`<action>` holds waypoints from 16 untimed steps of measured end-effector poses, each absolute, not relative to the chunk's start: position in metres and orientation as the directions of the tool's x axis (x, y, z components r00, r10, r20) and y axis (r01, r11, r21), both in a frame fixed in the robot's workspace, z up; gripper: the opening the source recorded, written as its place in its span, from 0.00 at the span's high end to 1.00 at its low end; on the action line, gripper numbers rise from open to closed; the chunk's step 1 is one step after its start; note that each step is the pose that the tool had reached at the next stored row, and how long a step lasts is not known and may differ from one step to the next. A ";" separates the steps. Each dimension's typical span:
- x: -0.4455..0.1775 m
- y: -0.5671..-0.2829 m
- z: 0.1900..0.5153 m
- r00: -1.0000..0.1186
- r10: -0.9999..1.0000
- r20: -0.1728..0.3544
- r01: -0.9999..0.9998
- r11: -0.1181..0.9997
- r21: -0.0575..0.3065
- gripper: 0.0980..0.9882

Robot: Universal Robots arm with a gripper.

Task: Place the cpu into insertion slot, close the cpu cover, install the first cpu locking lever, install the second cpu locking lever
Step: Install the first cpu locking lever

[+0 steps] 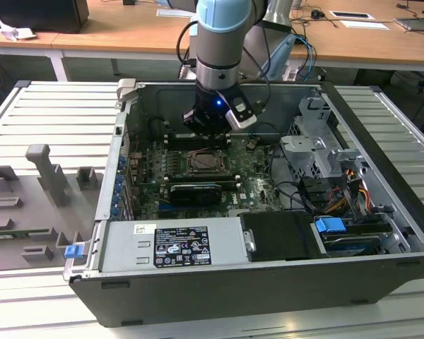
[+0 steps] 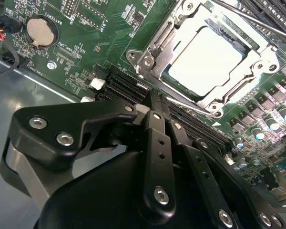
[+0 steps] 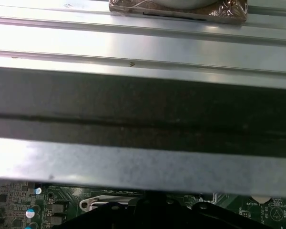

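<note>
Cpu: sat in insertion slot, cpu cover down around it.
Gripper: fingers closed, empty, at slot's 12 o'clock in exterior view.

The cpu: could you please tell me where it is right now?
In the second wrist view the cpu lies in the insertion slot, framed by the cpu cover, just beyond the pincer and beside the long black memory slots.
</note>
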State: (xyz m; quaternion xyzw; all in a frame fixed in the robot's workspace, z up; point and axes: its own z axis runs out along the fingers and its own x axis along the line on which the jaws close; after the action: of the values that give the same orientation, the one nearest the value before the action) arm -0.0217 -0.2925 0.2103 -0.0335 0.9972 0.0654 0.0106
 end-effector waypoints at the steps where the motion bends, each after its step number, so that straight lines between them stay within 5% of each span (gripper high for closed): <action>1: -0.021 -0.293 0.210 -0.998 -0.066 -0.025 -0.068 0.989 0.130 0.99; 16: -0.020 -0.293 0.202 -0.998 -0.065 -0.025 -0.068 0.991 0.117 0.99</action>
State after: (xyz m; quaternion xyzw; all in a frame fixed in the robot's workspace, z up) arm -0.0203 -0.2926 0.2024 -0.0333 0.9976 0.0592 0.0104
